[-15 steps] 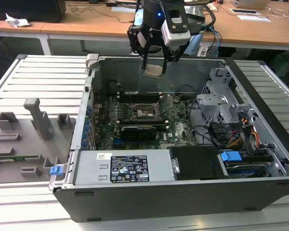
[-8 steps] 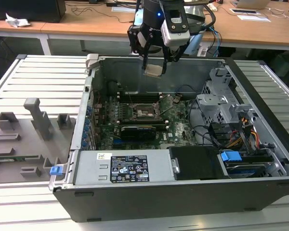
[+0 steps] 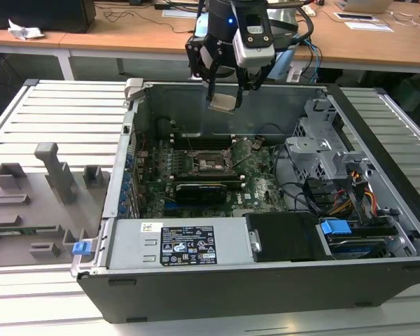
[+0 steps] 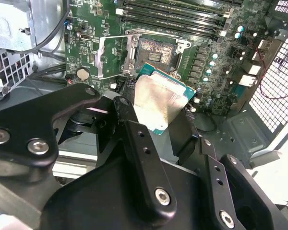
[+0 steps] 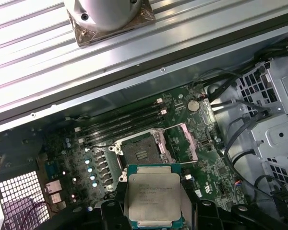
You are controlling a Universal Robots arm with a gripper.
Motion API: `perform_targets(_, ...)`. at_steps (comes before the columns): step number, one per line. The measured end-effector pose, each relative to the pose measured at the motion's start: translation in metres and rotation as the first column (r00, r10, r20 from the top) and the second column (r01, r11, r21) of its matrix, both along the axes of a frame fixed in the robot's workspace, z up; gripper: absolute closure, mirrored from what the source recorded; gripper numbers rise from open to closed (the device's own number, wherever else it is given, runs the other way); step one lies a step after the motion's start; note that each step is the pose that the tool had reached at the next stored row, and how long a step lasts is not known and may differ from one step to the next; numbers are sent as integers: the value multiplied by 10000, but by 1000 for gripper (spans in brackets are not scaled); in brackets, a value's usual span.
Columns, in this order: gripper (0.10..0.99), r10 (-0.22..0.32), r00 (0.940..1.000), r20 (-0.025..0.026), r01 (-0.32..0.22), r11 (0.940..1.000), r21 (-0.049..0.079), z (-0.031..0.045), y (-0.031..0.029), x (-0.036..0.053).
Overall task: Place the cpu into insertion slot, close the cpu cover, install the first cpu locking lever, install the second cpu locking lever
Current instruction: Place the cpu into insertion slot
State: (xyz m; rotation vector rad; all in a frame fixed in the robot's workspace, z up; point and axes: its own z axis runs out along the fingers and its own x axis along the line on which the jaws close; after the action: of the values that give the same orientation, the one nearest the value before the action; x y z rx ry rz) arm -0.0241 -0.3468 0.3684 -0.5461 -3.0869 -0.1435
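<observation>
Surface [image 3: 56,105]: slatted metal, carrying an open computer case [image 3: 266,280] lying on its side. A grey parts fixture [image 3: 35,203] sits beside the case on the exterior view's left.

Motherboard [image 3: 259,189]: green, lying flat on the case floor, with a black card across it nearer the camera.

Claw [image 3: 227,94]: hangs above the socket area, well clear of the board. It is closed on the cpu [image 3: 222,103], fingers on two opposite edges. In both wrist views the chip sits between the fingers with its metal face toward the cameras [image 5: 153,196] [image 4: 161,100], slightly tilted in the exterior view.

Cpu cover [image 5: 189,141]: swung open and lying off to one side of the socket. The locking levers stand released.

Insertion slot [image 5: 139,153]: uncovered, dark pin field exposed, nothing seated in it. The cpu is in the air, above the slot and apart from it.

Handling (judgement): the chip looks light, thin and stiff. Its metal lid is smooth and likely slippery. The contact side and the socket pins are probably fragile. An edge grip, as held now, seems right, keeping the fingers off the underside and the chip level.

Status: first step in hand, cpu not yet placed.
</observation>
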Motion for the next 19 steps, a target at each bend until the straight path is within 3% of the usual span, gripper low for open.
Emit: perform_targets(19, 561, -457, 9990, -1, 457, 9990, 0, 0, 0, 0)
